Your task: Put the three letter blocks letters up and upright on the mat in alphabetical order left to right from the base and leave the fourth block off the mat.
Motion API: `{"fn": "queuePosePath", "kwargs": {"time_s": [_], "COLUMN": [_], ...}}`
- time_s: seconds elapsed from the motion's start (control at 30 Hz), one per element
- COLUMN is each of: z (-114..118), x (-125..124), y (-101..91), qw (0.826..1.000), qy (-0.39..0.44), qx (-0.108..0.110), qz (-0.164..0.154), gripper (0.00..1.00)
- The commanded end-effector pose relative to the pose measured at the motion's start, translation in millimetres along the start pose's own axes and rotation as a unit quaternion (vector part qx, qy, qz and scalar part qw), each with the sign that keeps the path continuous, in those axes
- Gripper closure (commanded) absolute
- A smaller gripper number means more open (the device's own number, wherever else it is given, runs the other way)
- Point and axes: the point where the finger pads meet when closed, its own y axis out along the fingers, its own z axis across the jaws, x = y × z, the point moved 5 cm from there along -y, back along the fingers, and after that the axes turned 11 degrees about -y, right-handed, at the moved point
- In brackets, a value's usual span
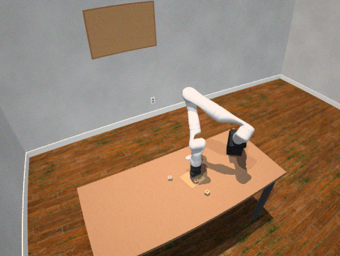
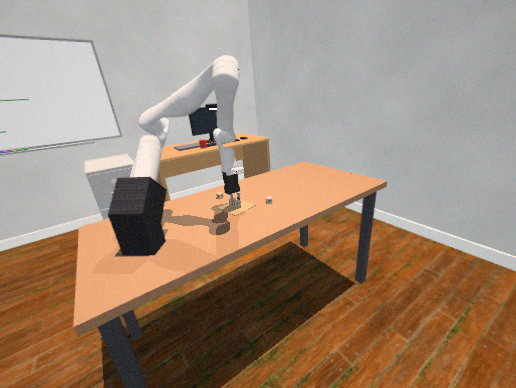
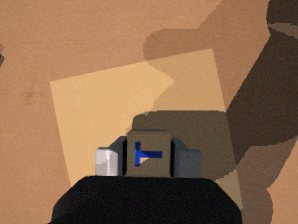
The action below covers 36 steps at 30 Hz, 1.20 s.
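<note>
Two fingers [image 2: 238, 196] grip a block [image 2: 237, 203] [image 3: 150, 167]; arm [image 1: 194, 122] [image 2: 226, 100] reaches down over mat [image 1: 187, 179] [image 2: 245, 207] [image 3: 95, 110]; wrist view shows its blue T, top view hides it.

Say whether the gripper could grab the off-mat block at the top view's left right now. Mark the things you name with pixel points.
Probably not: its fingers already hold the T block [image 3: 132, 160]. The gripper [image 1: 196, 177] [image 2: 235, 200] [image 3: 148, 150] otherwise seems unobstructed toward the left block [image 1: 170, 178] [image 2: 268, 200].

Fig. Block positions about the mat [image 1: 186, 178] [image 2: 247, 207] [image 3: 100, 110] on the table [image 1: 132, 204] [image 2: 310, 185] [image 3: 30, 150]
Seen from the robot's base: one block [image 1: 207, 192] [image 2: 219, 195], left of the mat; another [image 1: 170, 178] [image 2: 268, 200], beyond it; the T block [image 3: 149, 155], between the gripper's [image 1: 196, 177] [image 2: 235, 202] [image 3: 149, 159] fingers, over the mat, contact unclear; a further block [image 1: 196, 181], within the mat's outline in the top view
</note>
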Motion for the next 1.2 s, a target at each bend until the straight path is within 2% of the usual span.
{"fn": "queuePosePath", "kwargs": {"time_s": [0.0,1.17], "z": [-0.9,-1.2], "x": [-0.2,-1.1], "y": [3.9,3.6], "qw": [1.000,1.000], "qy": [0.004,0.009], "qx": [0.000,0.004], "qz": [0.000,-0.001], "gripper": [0.43,0.43]}}
